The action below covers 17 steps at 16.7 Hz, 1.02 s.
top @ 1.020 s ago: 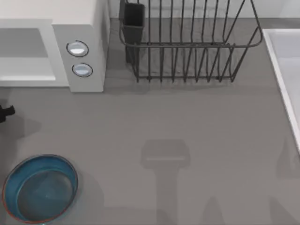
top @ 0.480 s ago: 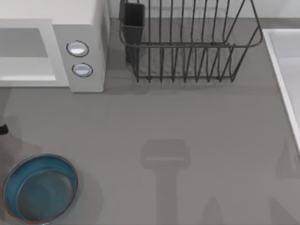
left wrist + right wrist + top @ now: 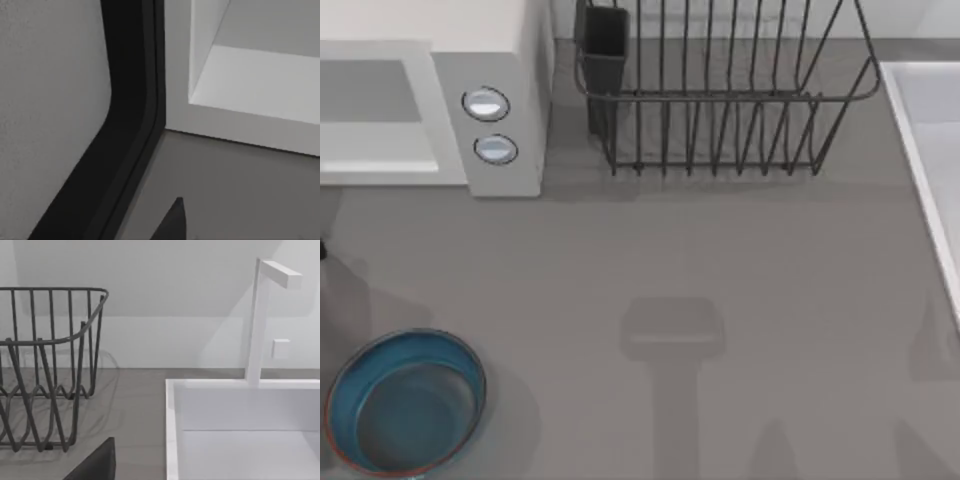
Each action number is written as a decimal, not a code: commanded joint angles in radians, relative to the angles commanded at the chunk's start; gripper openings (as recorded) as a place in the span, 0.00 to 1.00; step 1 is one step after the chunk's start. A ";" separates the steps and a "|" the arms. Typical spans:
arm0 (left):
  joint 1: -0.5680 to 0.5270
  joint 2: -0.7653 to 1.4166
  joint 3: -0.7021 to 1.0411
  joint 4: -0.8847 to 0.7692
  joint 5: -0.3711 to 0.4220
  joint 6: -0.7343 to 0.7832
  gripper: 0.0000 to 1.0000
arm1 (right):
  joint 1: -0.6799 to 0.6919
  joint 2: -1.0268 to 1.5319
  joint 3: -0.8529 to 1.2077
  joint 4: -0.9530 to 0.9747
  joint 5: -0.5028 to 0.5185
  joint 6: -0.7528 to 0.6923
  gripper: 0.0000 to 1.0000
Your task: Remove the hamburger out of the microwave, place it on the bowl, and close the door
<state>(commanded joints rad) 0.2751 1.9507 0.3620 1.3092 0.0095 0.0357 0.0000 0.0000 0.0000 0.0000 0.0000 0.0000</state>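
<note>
Two grippers each show a single dark tip, so I cannot tell whether either is open or closed. The left gripper [image 3: 174, 223] sits low by the table [image 3: 720, 260], off the top view's left edge, in front of the microwave [image 3: 505, 60]. Its wrist camera faces the corner where the open door [image 3: 50, 90], with its black border, meets the pale cavity [image 3: 260, 75]. The right gripper [image 3: 95, 463] is parked at the right, facing the rack [image 3: 50, 365] and sink [image 3: 240, 415]. The bowl [image 3: 340, 400] stands at the near left, well apart from the microwave. A second ago a dark piece of the left gripper reached into the top view at the left edge. It is now a sliver there, and the bowl and rack have not moved.
</note>
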 joint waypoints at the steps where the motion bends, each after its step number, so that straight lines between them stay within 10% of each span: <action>1: 0.000 -0.047 0.004 -0.051 -0.001 0.000 0.00 | 0.000 0.000 0.000 0.000 0.000 0.000 1.00; 10: 0.002 -0.425 0.030 -0.472 -0.005 0.001 0.00 | 0.000 0.000 0.000 0.000 0.000 0.000 1.00; 17: 0.001 -0.449 0.029 -0.500 -0.006 0.002 0.00 | 0.000 0.000 0.000 0.000 0.000 0.000 1.00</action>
<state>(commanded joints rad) 0.2763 1.5017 0.3912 0.8088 0.0034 0.0380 0.0000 0.0000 0.0000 0.0000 0.0000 0.0000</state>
